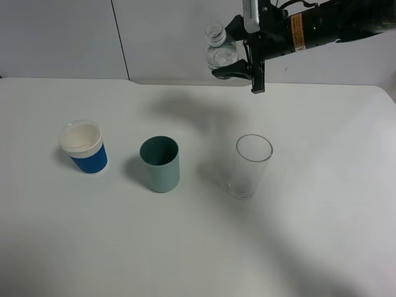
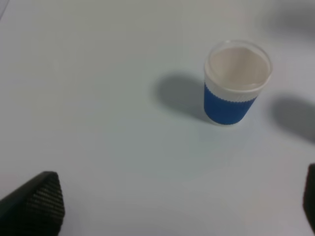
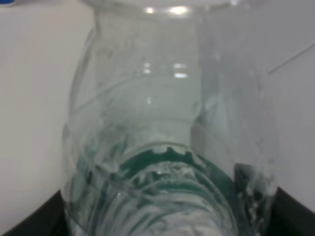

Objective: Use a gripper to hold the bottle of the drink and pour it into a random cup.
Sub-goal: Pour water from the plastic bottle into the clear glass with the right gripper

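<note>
My right gripper [image 1: 234,51] hangs high above the far side of the table, shut on the bottle of the drink [image 1: 219,49]. The bottle is clear and capless, and its open neck leans up and to the left. In the right wrist view the bottle [image 3: 172,123] fills the frame, with green showing through it low between the black fingers [image 3: 27,221]. The cup [image 1: 252,166], a tall clear tumbler, stands upright on the table below and slightly right of the bottle. My left gripper [image 2: 179,199] is open over bare table and holds nothing.
A teal cup [image 1: 159,163] stands left of the clear tumbler. Further left is a blue cup with a white rim [image 1: 83,147], also seen upright in the left wrist view [image 2: 236,83]. The white table [image 1: 198,247] meets a pale wall at the back.
</note>
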Available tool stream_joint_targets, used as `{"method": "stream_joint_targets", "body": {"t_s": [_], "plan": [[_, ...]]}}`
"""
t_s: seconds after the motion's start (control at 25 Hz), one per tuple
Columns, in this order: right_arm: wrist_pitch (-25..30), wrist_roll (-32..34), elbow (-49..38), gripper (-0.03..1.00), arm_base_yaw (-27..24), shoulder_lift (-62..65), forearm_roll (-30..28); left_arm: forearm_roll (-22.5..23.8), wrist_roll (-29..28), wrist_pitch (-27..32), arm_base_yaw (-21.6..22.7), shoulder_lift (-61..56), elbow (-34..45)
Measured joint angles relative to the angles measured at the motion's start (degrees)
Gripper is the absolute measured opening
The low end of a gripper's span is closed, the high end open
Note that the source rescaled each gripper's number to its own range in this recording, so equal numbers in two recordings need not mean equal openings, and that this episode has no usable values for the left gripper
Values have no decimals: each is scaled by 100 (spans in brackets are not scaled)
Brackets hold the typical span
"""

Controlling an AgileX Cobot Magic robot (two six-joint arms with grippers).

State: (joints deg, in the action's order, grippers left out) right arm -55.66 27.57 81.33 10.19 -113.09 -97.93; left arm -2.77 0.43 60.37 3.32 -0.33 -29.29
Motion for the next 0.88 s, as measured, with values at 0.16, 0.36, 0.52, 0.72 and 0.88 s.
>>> {"method": "stream_joint_targets", "body": {"t_s": [0.16, 0.36, 0.52, 0.72, 0.88], "plan": [[-97, -281, 0, 1, 0, 0, 0, 0, 0, 0, 0, 0, 0], [-337, -916, 0, 1, 0, -124, 0, 0, 0, 0, 0, 0, 0], [-386, -1218, 0, 1, 0, -287, 0, 0, 0, 0, 0, 0, 0], [-681, -1533, 0, 1, 0, -323, 0, 0, 0, 0, 0, 0, 0], [-842, -1730, 0, 1, 0, -323, 0, 5, 0, 0, 0, 0, 0]]}}
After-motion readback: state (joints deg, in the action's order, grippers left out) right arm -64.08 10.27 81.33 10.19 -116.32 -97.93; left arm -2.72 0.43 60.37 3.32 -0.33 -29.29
